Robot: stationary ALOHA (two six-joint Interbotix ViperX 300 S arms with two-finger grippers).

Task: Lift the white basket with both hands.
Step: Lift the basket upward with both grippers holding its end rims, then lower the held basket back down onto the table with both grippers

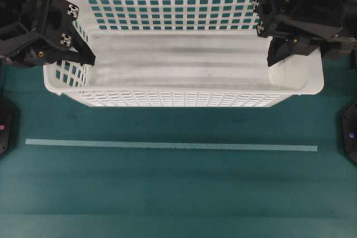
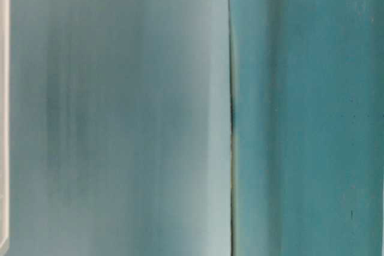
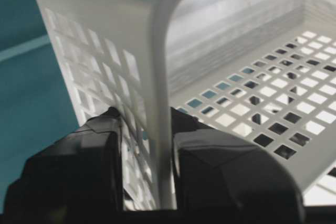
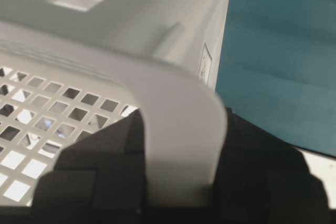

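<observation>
The white basket (image 1: 195, 59) fills the upper half of the overhead view, and its floor is bare. My left gripper (image 1: 78, 54) is shut on the basket's left wall, one finger inside and one outside. In the left wrist view the rounded rim (image 3: 157, 35) runs down between the black fingers (image 3: 79, 171) of that gripper (image 3: 152, 145). My right gripper (image 1: 304, 51) is shut on the right wall in the same way. The right wrist view shows the rim of the basket (image 4: 131, 19) pinched in this gripper (image 4: 181, 150). I cannot tell whether the basket is off the table.
A pale strip of tape (image 1: 167, 146) runs across the teal table (image 1: 178, 193) in front of the basket. Black arm bases sit at the left edge (image 1: 4, 126) and right edge (image 1: 350, 132). The table-level view shows blurred teal surfaces and a strip of the basket's white rim at the left edge.
</observation>
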